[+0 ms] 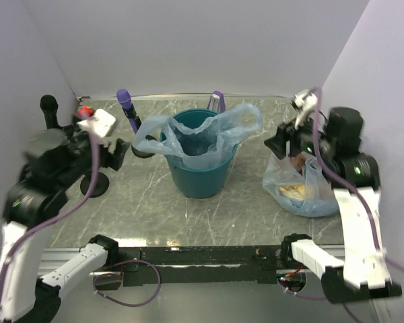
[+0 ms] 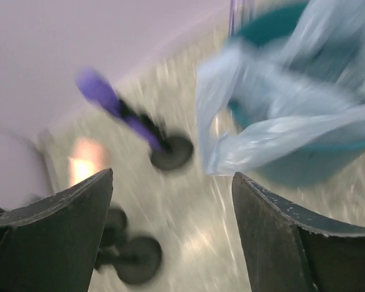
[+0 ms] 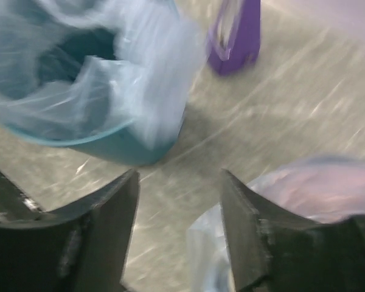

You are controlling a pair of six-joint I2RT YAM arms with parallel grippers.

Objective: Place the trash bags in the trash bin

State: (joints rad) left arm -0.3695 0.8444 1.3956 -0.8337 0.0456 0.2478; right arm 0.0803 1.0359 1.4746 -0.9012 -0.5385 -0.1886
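The teal trash bin (image 1: pixel 200 176) stands mid-table. The pale-blue trash bag (image 1: pixel 209 134) lies in it, its edges draped over the rim and its handles sticking out left and right. In the left wrist view the bag (image 2: pixel 274 115) and the bin (image 2: pixel 316 164) sit upper right; in the right wrist view the bag (image 3: pixel 109 73) and the bin (image 3: pixel 115 146) sit upper left. My left gripper (image 1: pixel 121 151) is open and empty, left of the bin (image 2: pixel 170 182). My right gripper (image 1: pixel 277 142) is open and empty, right of the bin (image 3: pixel 179 179).
A clear bag stuffed with yellow and pink items (image 1: pixel 301 185) lies on the right, under my right gripper (image 3: pixel 304 201). A purple-tipped and a black-tipped stand on black bases (image 1: pixel 128 108) (image 2: pixel 128 115) stand at the back left, and a purple piece (image 1: pixel 218 101) (image 3: pixel 234 36) behind the bin. Walls close in on three sides.
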